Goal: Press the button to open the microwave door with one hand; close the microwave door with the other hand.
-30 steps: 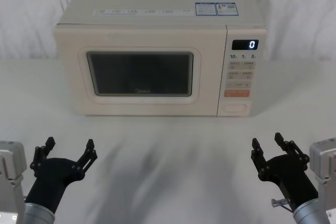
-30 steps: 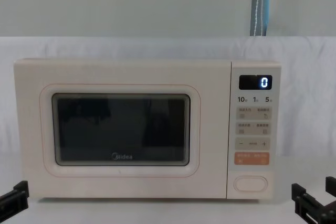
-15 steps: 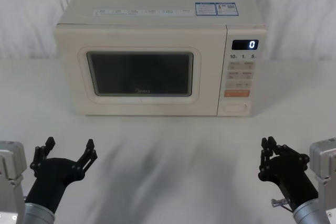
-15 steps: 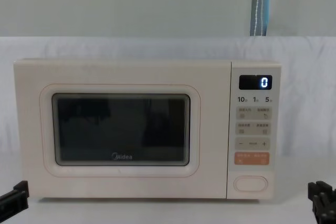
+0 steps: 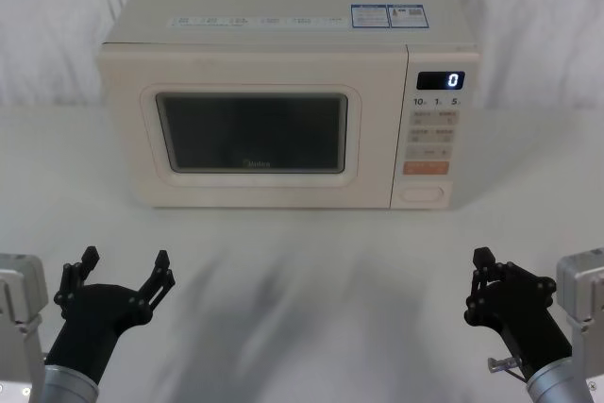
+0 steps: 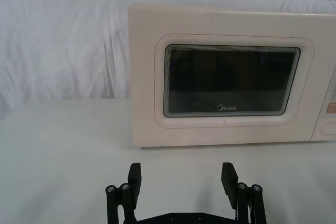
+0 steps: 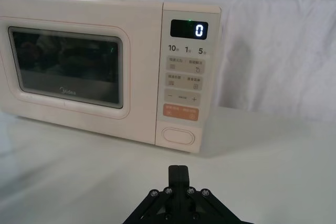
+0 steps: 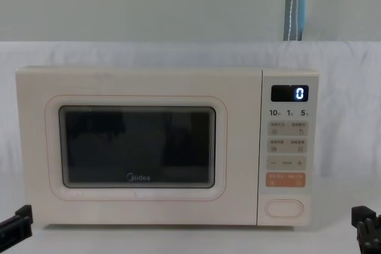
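The microwave [image 5: 288, 87] sits at twelve o'clock, its microwave door [image 5: 250, 129] shut. Nothing is pressed yet. The right gripper [image 5: 483, 261], fingers together, waits at four o'clock; next it must reach the button [image 5: 422, 194]. The left gripper [image 5: 123, 266], fingers spread, idles at eight.

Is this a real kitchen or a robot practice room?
Probably a practice setup, not a kitchen: the microwave sits alone on a table draped in white cloth, with more cloth behind, and two black grippers, left and right, wait in front.

White-draped table [image 5: 311, 290], blue strap [image 8: 295, 4] behind.
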